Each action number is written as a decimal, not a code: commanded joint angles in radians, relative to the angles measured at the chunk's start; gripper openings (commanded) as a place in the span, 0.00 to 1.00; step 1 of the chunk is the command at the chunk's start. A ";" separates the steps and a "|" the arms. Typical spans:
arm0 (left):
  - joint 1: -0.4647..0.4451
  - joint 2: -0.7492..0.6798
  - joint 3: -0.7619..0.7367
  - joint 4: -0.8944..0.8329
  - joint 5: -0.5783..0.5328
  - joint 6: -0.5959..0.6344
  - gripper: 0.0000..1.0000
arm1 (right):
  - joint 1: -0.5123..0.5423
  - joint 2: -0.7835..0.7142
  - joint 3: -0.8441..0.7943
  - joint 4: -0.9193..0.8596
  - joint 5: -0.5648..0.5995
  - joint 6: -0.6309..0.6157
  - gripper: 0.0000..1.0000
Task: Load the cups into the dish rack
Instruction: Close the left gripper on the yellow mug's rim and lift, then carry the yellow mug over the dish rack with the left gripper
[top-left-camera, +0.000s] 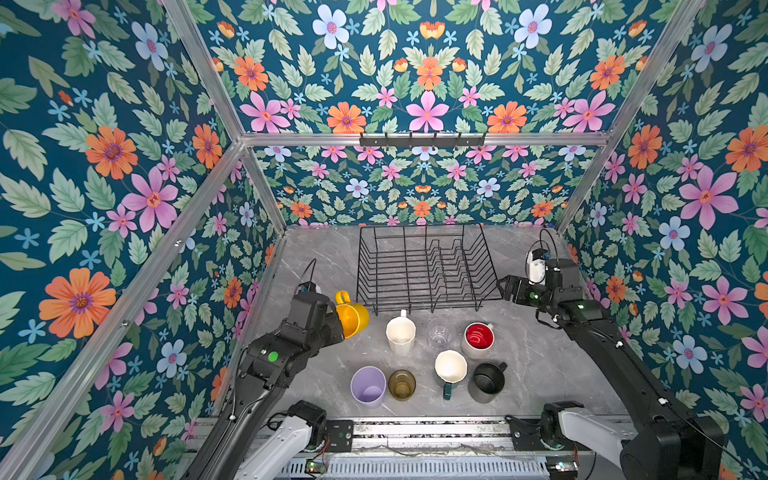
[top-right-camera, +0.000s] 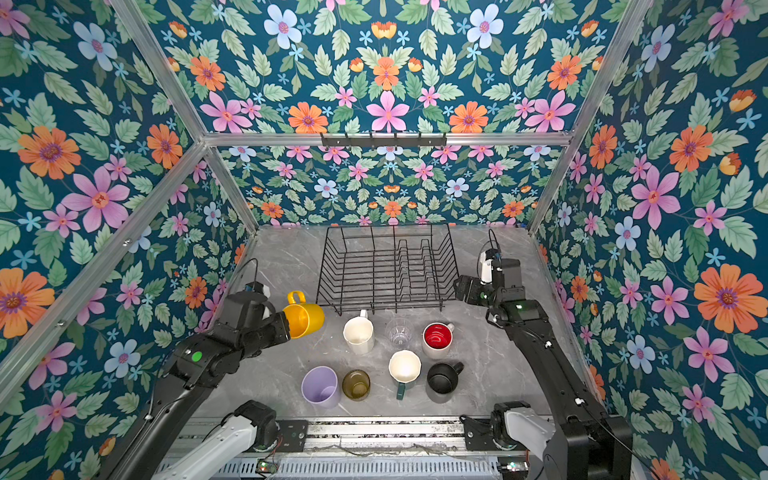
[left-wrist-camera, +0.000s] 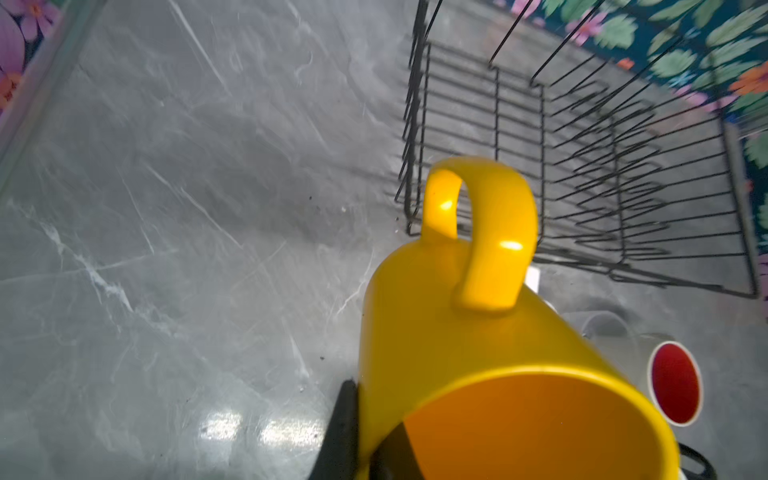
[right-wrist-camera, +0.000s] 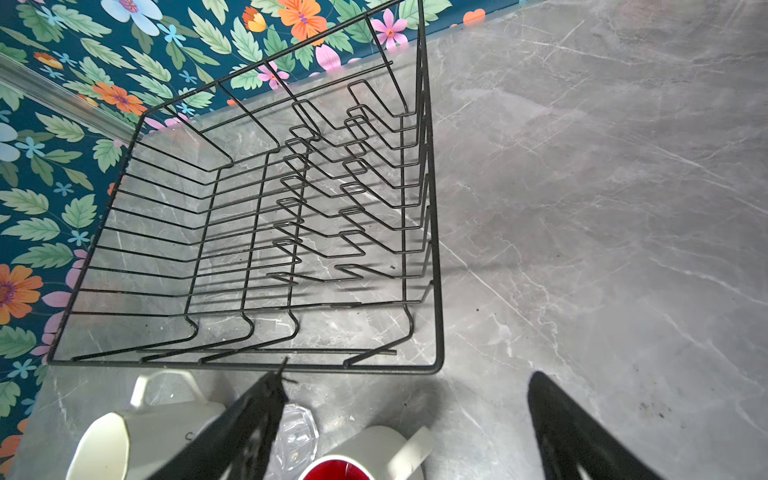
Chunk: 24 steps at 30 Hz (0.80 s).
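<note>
My left gripper (top-left-camera: 338, 328) (top-right-camera: 289, 328) (left-wrist-camera: 370, 432) is shut on the wall of the yellow mug (top-left-camera: 353, 318) (left-wrist-camera: 478, 332), one finger inside and one outside. The mug hangs tipped on its side, handle up, just left of the empty dish rack's (top-left-camera: 365, 266) (left-wrist-camera: 582, 166) (right-wrist-camera: 249, 365) front left corner. On the table in front of the rack stand the tall white mug (top-left-camera: 400, 334), clear glass (top-left-camera: 439, 332), red-inside mug (top-left-camera: 478, 338), lilac tumbler (top-left-camera: 368, 386), olive glass (top-left-camera: 402, 384), green-handled white mug (top-left-camera: 451, 368) and black mug (top-left-camera: 487, 380). My right gripper (top-left-camera: 505, 289) (right-wrist-camera: 409, 374) stands open by the rack's front right corner, holding nothing.
Floral walls and aluminium frame posts (top-left-camera: 257, 183) close in the grey marble table (top-left-camera: 540, 357) on three sides. A black hook rail (top-left-camera: 422, 140) hangs on the back wall above the rack. The arms' mounting rail (top-left-camera: 415, 432) runs along the table's front edge.
</note>
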<state>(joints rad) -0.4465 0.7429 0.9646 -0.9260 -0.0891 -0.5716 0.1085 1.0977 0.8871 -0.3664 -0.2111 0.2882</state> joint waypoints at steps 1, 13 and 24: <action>0.000 -0.039 0.001 0.175 -0.018 0.029 0.00 | 0.000 -0.007 0.011 0.020 -0.027 0.028 0.91; 0.000 0.071 -0.105 0.732 0.331 0.147 0.00 | 0.000 -0.156 -0.039 0.026 -0.282 0.126 0.91; 0.058 0.183 -0.225 1.132 0.767 0.122 0.00 | 0.002 -0.183 -0.086 0.357 -0.690 0.337 0.92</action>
<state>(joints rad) -0.4091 0.9073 0.7715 -0.0505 0.4843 -0.4328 0.1085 0.9119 0.8101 -0.1844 -0.7502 0.5285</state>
